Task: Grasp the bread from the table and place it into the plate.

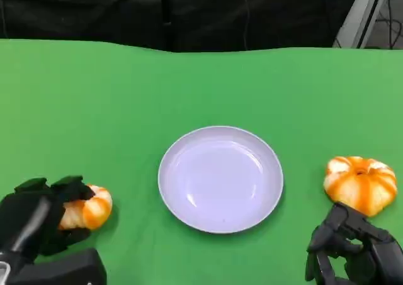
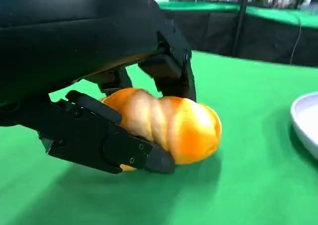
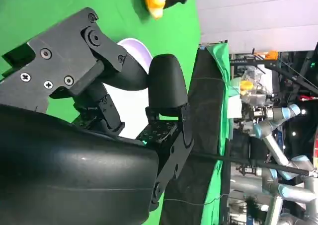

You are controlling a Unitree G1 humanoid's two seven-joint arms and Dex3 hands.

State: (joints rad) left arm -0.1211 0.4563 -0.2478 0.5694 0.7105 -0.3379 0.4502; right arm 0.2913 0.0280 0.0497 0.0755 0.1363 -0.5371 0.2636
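Where left hand (image 1: 38, 219) grips: unlabelled bread (image 1: 87, 209)

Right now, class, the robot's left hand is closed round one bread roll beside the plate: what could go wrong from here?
1. The left hand holds only one end of the bread; it may slip when lifted.
2. The plate is shallow, so a dropped roll might roll off.

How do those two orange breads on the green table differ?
The left bread is a twisted, elongated roll gripped by the left hand; the round bread is pumpkin-shaped and lies free, just beyond the right hand. The round bread also looks bigger. Both are orange with pale stripes and sit outside the plate.
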